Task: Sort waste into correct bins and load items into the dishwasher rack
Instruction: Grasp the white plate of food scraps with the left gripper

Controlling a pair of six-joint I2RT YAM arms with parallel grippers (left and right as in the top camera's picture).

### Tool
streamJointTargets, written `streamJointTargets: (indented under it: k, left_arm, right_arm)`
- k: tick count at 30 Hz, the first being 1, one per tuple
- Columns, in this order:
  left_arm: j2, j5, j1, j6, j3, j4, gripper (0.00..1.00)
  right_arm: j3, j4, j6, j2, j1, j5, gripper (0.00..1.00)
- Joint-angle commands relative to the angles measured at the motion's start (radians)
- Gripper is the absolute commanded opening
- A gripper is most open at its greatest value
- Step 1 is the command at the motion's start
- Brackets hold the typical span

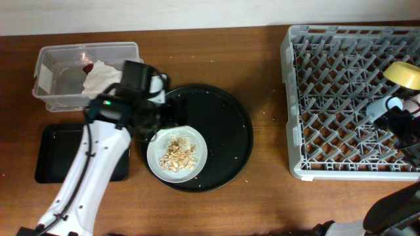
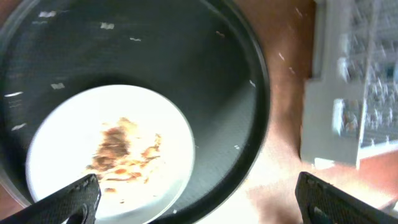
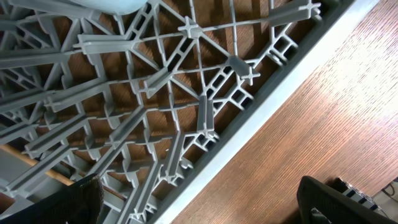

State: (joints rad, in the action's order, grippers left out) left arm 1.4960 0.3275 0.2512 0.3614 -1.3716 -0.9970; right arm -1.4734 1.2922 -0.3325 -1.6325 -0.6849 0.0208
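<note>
The dishwasher rack [image 1: 328,98] stands well to the right of the round black tray [image 1: 226,121]. The yellow bowl [image 1: 403,73] sits in the rack on the side farthest from that tray. The clear tub [image 1: 65,62], holding a crumpled white wrapper [image 1: 100,75], sits off the round black tray's back-left edge. The flat black tray [image 1: 52,157] lies just left of the round one. On the front-left part of the round black tray rests the white plate [image 1: 197,145], heaped with beige food scraps [image 1: 178,156]. The left claw [image 2: 199,208] hangs just behind the plate's back rim, spread wide and holding nothing, with one finger [image 2: 68,199] showing above that rim. The right claw [image 3: 199,205], also wide and empty, is over the rack, far from the round black tray. The left arm is clearly the nearer one. The plate is round, so there is no long axis to match, and both bins lie to its left.
</note>
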Motion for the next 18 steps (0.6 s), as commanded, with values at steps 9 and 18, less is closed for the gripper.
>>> streamJointTargets:
  k: [9,18]
  left_arm:
    - [0.223,-0.357,0.425,0.140,-0.004,-0.012,0.74]
    - [0.549,-0.560,0.505,0.313,-0.003,0.001,0.53]
  right_arm:
    - [0.003,0.000,-0.002,-0.003,-0.003,0.005,0.98]
    - [0.003,0.000,-0.002,-0.003,-0.003,0.005,0.98]
